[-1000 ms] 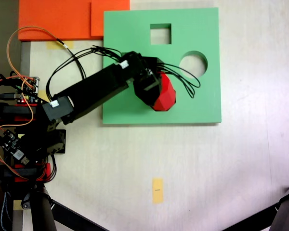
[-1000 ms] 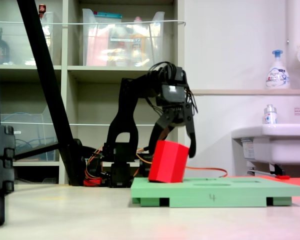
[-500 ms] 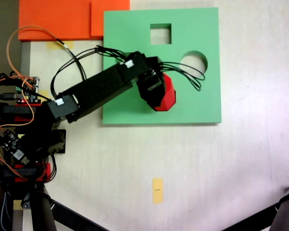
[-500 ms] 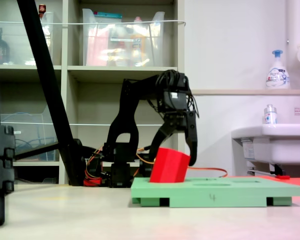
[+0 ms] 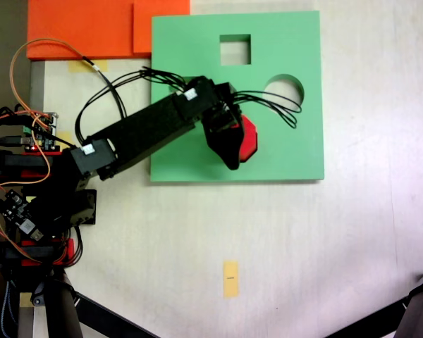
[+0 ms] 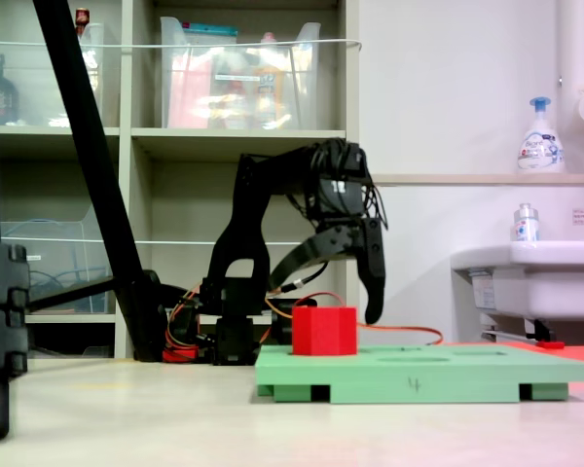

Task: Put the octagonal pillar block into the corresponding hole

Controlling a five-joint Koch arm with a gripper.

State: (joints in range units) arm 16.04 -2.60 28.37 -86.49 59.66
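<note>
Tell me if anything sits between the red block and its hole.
Nothing visible does. The red block already stands upright, sunk into the green board, and the open claw straddles it from above.

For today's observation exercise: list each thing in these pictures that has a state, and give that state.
gripper: open, jaws spread above the block
octagonal pillar block: upright, sunk partway into the green board, released
round cutout: unfilled
square cutout: unfilled

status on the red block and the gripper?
Gripper open, above the block. Red block upright, seated in the green board, top standing proud. Nothing in the way.
</note>
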